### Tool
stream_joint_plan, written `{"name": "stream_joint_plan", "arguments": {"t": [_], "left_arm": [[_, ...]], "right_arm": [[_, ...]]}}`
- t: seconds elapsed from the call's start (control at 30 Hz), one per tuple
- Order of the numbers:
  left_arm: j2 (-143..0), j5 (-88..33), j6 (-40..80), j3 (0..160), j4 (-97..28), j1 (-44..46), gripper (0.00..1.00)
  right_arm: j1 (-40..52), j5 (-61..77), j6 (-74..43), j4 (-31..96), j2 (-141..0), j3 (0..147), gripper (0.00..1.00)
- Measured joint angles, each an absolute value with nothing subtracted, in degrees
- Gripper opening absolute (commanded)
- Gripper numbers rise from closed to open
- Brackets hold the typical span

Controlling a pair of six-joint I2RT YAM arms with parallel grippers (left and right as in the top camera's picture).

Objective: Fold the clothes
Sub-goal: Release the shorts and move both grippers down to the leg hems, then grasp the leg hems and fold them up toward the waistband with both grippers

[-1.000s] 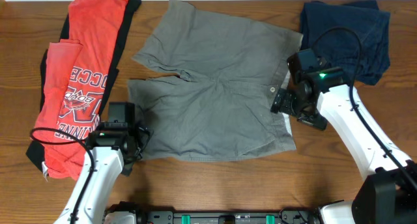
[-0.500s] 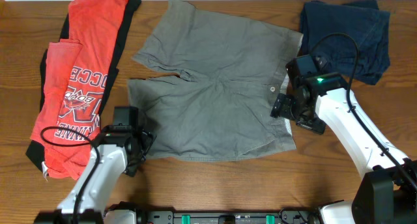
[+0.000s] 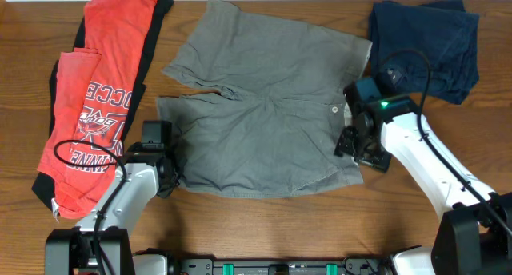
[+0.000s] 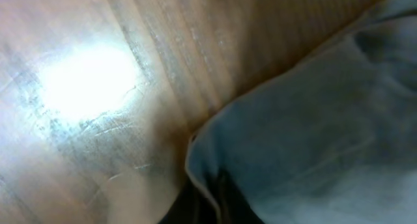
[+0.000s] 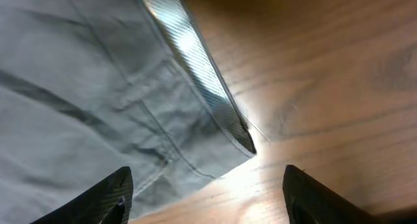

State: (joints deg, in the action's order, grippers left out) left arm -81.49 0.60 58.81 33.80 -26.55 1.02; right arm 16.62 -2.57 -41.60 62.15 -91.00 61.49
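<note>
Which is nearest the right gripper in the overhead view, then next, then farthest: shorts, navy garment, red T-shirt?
1. shorts, waistband corner at the right gripper.
2. navy garment, top right.
3. red T-shirt, far left.

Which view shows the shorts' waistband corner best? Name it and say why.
Right wrist: the waistband corner lies close up, seams and edge sharp. Overhead shows it small beside the right gripper. Left wrist shows only a blurred leg hem of the shorts.
</note>
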Motion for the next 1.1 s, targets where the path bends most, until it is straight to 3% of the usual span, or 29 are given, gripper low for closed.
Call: {"name": "stream_joint_plan", "arguments": {"t": [0.57,0.67,0.73,0.8,0.83,1.1], "left_arm": [[-81.49,0.38,58.89,33.8,-26.52,0.97,0.06],[-81.49,0.38,58.89,33.8,-26.55,0.97,0.06],[-81.52,0.4,58.89,33.8,-26.52,0.97,0.06],[-81.49,0.38,58.89,33.8,-26.55,0.97,0.06],[-81.52,0.38,58.89,33.8,-26.52,0.97,0.06],[-80.95,0.21,57.54,34.24,-27.7,0.97,0.06]], "right_arm": [[17.02,4.51,-46.5,44.82,-90.94,45.12,0.65],[17.87,4.08,-46.78,43.33,-90.08,43.7,0.54],[18.04,3.53,-46.89,42.98,-89.41,42.89,0.41],[18.11,2.98,-47.37,43.0,-89.01,42.39,0.21],[18.17,2.94,-47.42,43.03,-88.92,42.28,0.04],[17.82,4.03,-47.46,42.59,-88.71,42.24,0.01]]}}
